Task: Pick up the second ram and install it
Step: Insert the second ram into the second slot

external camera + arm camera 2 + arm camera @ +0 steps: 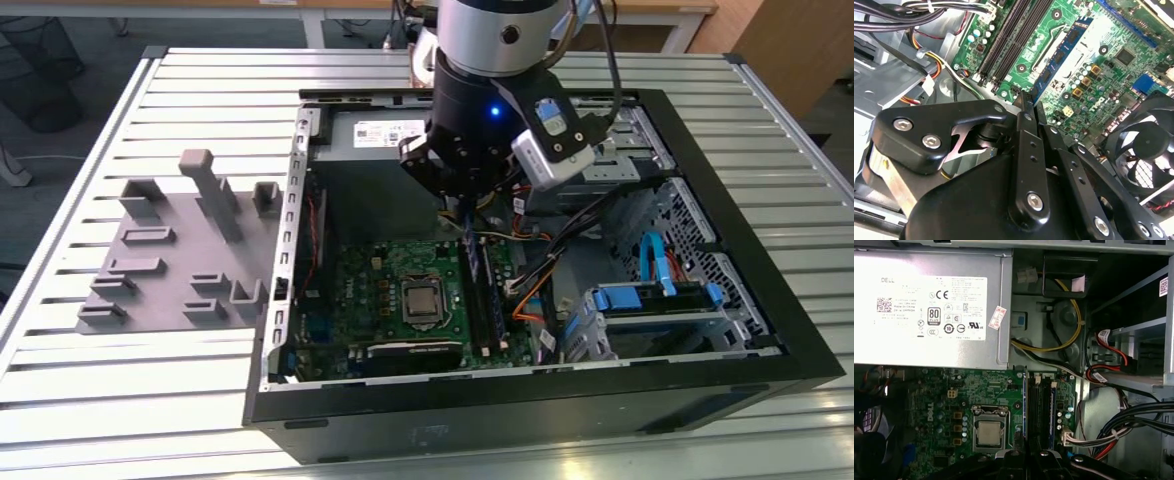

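Here the gripper (pixel 463 200) hangs inside the open computer case (pixel 787 340), right over the memory slots (pixel 1040 405), likely so a stick can go straight down. Its fingers (pixel 1024 117) look pressed together. One thin second ram (pixel 471 275) seems to stand on edge there, though it is hard to tell. One processor (pixel 988 432) sits beside the slots.

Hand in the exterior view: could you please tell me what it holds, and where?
It holds the second ram between its fingertips, over the memory slots.
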Robot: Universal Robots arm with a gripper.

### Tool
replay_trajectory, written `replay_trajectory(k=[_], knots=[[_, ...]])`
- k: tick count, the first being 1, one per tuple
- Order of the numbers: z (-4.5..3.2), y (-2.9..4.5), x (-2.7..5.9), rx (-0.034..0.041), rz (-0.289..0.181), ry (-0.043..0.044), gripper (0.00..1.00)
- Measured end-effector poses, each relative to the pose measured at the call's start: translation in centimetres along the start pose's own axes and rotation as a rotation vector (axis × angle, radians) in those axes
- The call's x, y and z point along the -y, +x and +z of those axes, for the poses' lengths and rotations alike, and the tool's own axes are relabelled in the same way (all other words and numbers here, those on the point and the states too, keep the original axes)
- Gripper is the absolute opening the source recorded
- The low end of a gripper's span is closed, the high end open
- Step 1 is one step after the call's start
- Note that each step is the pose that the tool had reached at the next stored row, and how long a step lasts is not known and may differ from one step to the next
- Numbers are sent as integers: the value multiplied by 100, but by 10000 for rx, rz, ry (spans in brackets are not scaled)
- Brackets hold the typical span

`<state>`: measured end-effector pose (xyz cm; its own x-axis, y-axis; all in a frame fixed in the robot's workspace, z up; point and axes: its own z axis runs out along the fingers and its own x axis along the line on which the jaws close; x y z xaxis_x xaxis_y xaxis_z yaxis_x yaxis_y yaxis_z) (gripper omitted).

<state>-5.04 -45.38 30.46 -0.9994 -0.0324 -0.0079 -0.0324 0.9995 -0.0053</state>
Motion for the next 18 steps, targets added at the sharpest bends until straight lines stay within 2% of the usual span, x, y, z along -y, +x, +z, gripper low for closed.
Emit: replay_trajectory(k=[7,18], knots=[[112,-20,3,-2,15,3,14],[128,-21,3,-2,17,5,14]])
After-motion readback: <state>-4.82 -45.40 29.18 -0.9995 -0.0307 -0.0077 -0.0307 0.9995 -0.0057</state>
